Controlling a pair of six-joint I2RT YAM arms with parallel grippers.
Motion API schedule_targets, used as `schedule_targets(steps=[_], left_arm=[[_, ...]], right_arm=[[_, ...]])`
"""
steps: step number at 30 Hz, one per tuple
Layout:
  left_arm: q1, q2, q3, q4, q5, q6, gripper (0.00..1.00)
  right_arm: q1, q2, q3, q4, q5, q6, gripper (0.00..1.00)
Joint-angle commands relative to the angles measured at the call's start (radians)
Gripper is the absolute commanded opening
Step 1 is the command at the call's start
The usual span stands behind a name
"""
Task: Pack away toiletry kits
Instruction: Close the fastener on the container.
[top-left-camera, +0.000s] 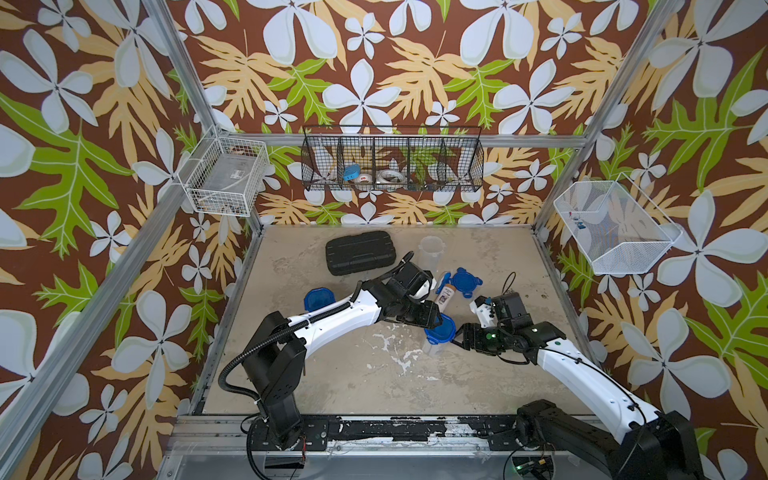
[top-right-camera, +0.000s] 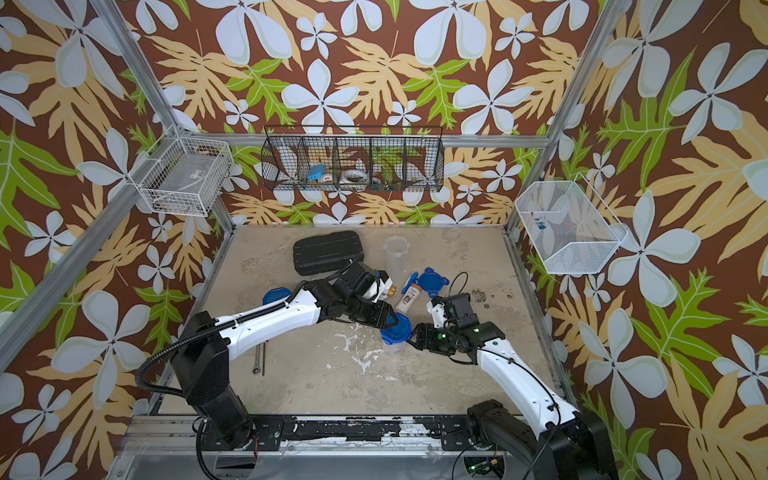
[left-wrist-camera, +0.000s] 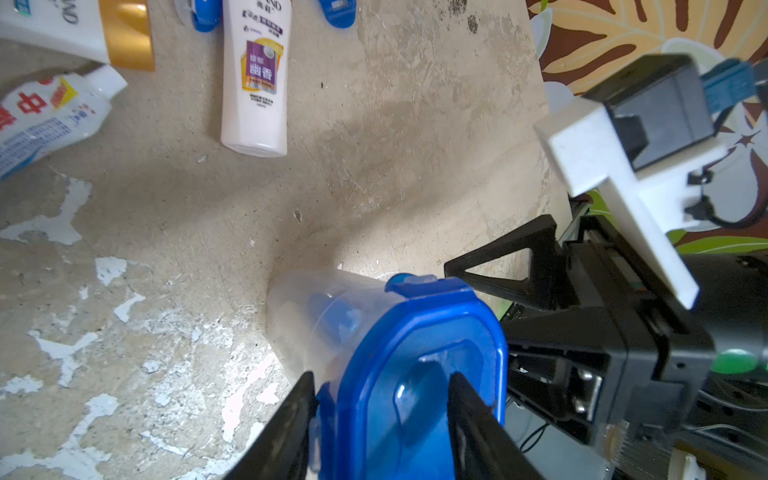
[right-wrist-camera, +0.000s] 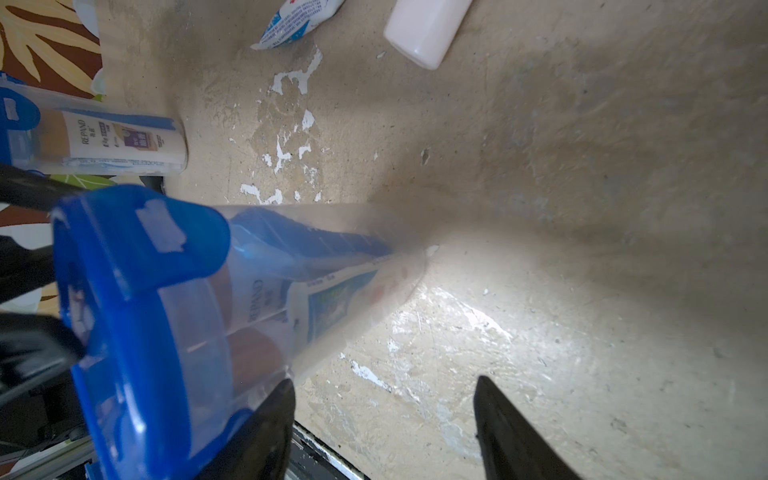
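**Both grippers at the lidded tumbler in mid-table**

A clear plastic tumbler (top-left-camera: 434, 351) stands upright near the middle of the worn beige table (top-left-camera: 353, 386). It is capped by a blue clip lid (top-left-camera: 439, 329). Through its wall the right wrist view shows a blue toothbrush (right-wrist-camera: 332, 239) and a white bottle (right-wrist-camera: 257, 299) packed inside.

The left gripper (left-wrist-camera: 380, 376) is over the lid. Its two black fingers stand part-way apart, one outside the lid's rim and the other on the lid's top. Whether they pinch the rim cannot be told. The right gripper (right-wrist-camera: 385, 379) is just beside the tumbler on the robot's right. Its fingers are spread with bare table between them, and one finger is right at the tumbler's wall.

A second lidded tumbler (right-wrist-camera: 104, 141), with a white bottle inside, is on the robot's left, partly hidden behind the left arm in both top views.

Farther back, an empty lidless tumbler (top-left-camera: 432, 249) stands upright beside a black ribbed hard case (top-left-camera: 359, 252). Between it and the grippers lie a loose blue lid (top-left-camera: 465, 280) and a white bottle with a tan cap (top-left-camera: 444, 297), near each other on the table. The left wrist view shows another gold-capped white bottle (left-wrist-camera: 62, 25) and a white toothpaste tube (left-wrist-camera: 45, 116) lying close to that bottle.
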Motion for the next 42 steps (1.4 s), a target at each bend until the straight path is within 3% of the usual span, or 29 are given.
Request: schedule_targets(steps=[1,8,19,29,42], left_arm=[[-0.008,-0.003,-0.009,0.009,0.095,-0.054,0.51],[-0.009,-0.008,-0.021,0.040,0.115,-0.098,0.53],[0.000,0.004,0.035,-0.116,-0.051,-0.053,0.60],[0.007,0.018,0.107,-0.217,-0.146,-0.026,0.81],[-0.044,-0.037,0.181,-0.324,-0.288,0.026,0.88]], right_arm=[[0.001,-0.004,-0.003,0.088,-0.029,0.010,0.68],[0.002,-0.002,-0.006,0.104,-0.038,0.013,0.68],[0.002,-0.017,-0.004,0.064,-0.019,-0.011,0.67],[0.000,-0.044,-0.019,0.047,-0.009,-0.013,0.67],[0.000,-0.097,-0.005,-0.002,0.005,-0.013,0.72]])
